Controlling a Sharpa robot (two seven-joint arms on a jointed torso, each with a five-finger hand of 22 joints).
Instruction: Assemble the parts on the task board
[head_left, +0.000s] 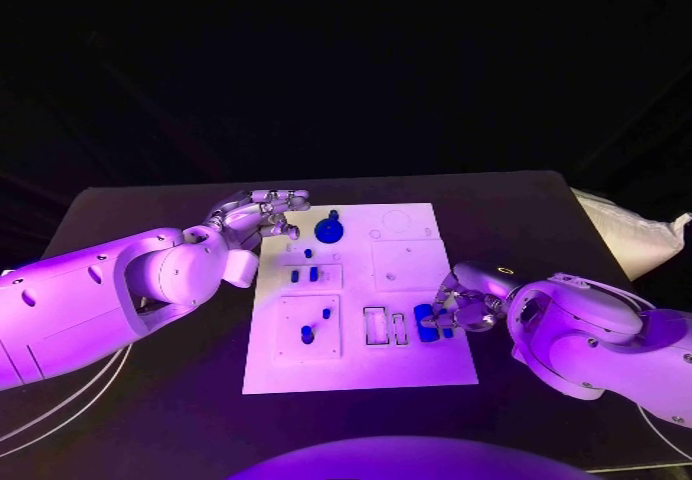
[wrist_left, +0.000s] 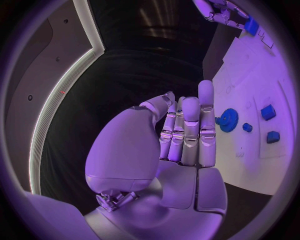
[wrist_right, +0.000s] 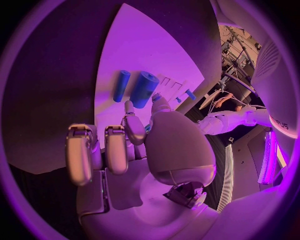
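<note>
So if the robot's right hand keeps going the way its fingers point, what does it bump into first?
Probably the two blue cylinders lying side by side on the task board. The right hand points straight at them, its fingertips close; whether they already touch is unclear.

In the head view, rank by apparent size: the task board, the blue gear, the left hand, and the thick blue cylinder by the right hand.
1. task board, by far the largest.
2. left hand.
3 and 4. blue gear and thick blue cylinder: too close to rank; the right hand crowds the cylinder.
</note>
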